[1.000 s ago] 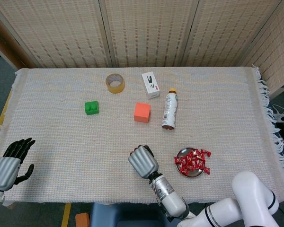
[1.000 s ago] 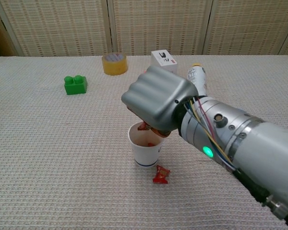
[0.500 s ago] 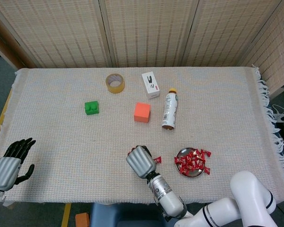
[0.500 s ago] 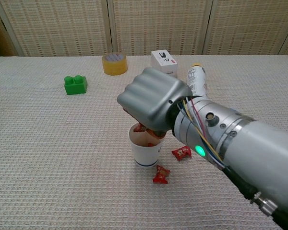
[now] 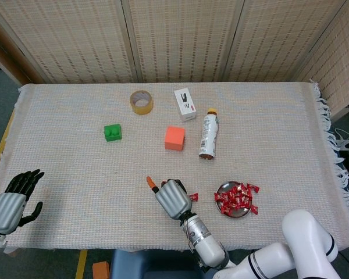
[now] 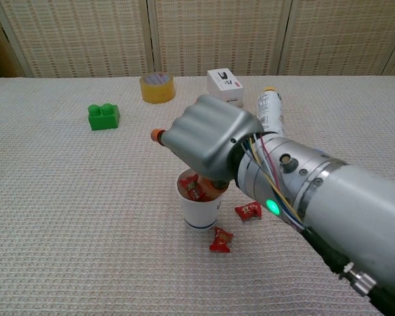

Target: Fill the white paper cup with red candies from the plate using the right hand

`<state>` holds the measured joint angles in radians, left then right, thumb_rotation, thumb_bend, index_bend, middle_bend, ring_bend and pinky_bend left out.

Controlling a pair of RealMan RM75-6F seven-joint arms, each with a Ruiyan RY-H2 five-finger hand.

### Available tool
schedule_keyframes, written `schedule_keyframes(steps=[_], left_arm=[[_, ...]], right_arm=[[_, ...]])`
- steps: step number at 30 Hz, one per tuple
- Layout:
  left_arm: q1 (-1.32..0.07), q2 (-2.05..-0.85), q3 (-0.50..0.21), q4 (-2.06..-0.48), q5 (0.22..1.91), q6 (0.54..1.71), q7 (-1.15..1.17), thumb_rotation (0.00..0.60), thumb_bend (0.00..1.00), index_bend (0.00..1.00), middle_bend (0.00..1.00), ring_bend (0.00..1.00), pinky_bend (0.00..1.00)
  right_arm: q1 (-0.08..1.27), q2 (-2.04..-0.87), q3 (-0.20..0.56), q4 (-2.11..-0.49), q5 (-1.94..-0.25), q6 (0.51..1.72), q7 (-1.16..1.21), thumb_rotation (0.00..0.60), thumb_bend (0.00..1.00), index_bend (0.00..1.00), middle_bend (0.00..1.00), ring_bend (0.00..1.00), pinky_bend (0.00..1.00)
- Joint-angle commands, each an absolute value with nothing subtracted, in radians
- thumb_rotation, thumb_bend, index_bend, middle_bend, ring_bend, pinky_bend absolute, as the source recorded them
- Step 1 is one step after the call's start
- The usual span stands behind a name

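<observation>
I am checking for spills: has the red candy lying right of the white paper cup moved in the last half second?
No. In the chest view the candy lies at the same spot beside the white paper cup, with the other candy in front unchanged.

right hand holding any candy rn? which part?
Cannot tell. The right robot hand sits over the cup with its palm side hidden; candies show in the cup below it. The left robot hand holds nothing.

upright white paper cup (image 6: 199, 205), red candies (image 6: 196, 189) inside
</observation>
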<state>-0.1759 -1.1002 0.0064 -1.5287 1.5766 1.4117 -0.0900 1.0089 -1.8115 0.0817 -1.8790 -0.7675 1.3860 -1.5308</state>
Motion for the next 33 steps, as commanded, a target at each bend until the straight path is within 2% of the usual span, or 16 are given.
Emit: schedule_keyframes(steps=[1, 9, 13, 17, 19, 22, 25, 28, 33], left_arm=[[-0.177, -1.1, 0.006, -1.528, 1.576, 1.412, -0.093, 0.6, 0.47, 0.0, 0.0, 0.0, 0.08], [-0.175, -1.098, 0.006, -1.525, 1.576, 1.413, -0.097, 0.6, 0.47, 0.0, 0.0, 0.0, 0.08], [-0.173, -1.098, 0.005, -1.526, 1.573, 1.417, -0.096, 0.6, 0.47, 0.0, 0.0, 0.0, 0.08], [-0.173, -1.098, 0.005, -1.529, 1.573, 1.416, -0.091, 0.6, 0.47, 0.0, 0.0, 0.0, 0.08], [-0.174, -1.099, 0.005, -1.531, 1.573, 1.416, -0.087, 0.6, 0.47, 0.0, 0.0, 0.0, 0.08], [-0.176, -1.103, 0.005, -1.531, 1.574, 1.412, -0.081, 0.6, 0.47, 0.0, 0.0, 0.0, 0.08], [-0.179, -1.106, 0.005, -1.531, 1.572, 1.405, -0.074, 0.6, 0.47, 0.0, 0.0, 0.0, 0.08], [-0.181, -1.107, 0.005, -1.531, 1.57, 1.401, -0.068, 0.6, 0.47, 0.0, 0.0, 0.0, 0.08], [-0.179, -1.107, 0.007, -1.532, 1.572, 1.404, -0.065, 0.6, 0.47, 0.0, 0.0, 0.0, 0.08]], right_arm=[[1.012, -1.81, 0.084, -1.883, -0.763, 1.386, -1.532, 0.6, 0.26, 0.0, 0.47, 0.57, 0.9], [0.999, -1.776, 0.077, -1.917, -0.805, 1.398, -1.477, 0.6, 0.23, 0.0, 0.46, 0.57, 0.9], [0.943, -1.685, 0.044, -1.949, -0.862, 1.395, -1.346, 0.6, 0.23, 0.01, 0.46, 0.56, 0.9], [0.897, -1.605, -0.004, -1.909, -0.887, 1.357, -1.24, 0.6, 0.22, 0.08, 0.47, 0.55, 0.9], [0.881, -1.58, -0.02, -1.882, -0.88, 1.323, -1.19, 0.6, 0.22, 0.1, 0.53, 0.58, 0.91], [0.869, -1.565, -0.038, -1.843, -0.876, 1.27, -1.14, 0.6, 0.22, 0.16, 0.71, 0.71, 0.96], [0.868, -1.572, -0.046, -1.802, -0.868, 1.218, -1.11, 0.6, 0.22, 0.23, 0.82, 0.82, 1.0], [0.873, -1.599, -0.044, -1.76, -0.852, 1.179, -1.104, 0.6, 0.22, 0.28, 0.89, 0.88, 1.0], [0.885, -1.643, -0.034, -1.715, -0.805, 1.135, -1.111, 0.6, 0.22, 0.34, 0.91, 0.9, 1.0]])
